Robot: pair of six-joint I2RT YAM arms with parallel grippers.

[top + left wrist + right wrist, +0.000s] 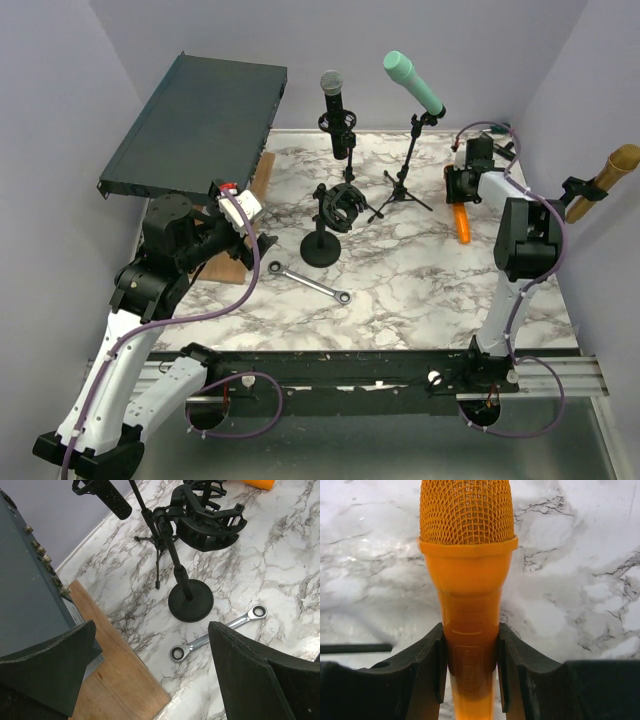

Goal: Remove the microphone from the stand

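1 orange mic [467, 580], 1 teal mic [412, 82], 1 wrench [310, 283]

The microphone [467, 580] is orange with a mesh-patterned head, the stand [322, 251] black, the table [420, 285] white marble veined grey.

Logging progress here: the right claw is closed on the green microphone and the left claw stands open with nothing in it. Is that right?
Not quite. The right claw is closed on the orange microphone, not a green one; the right wrist view shows it. The left claw does stand open with nothing in it.
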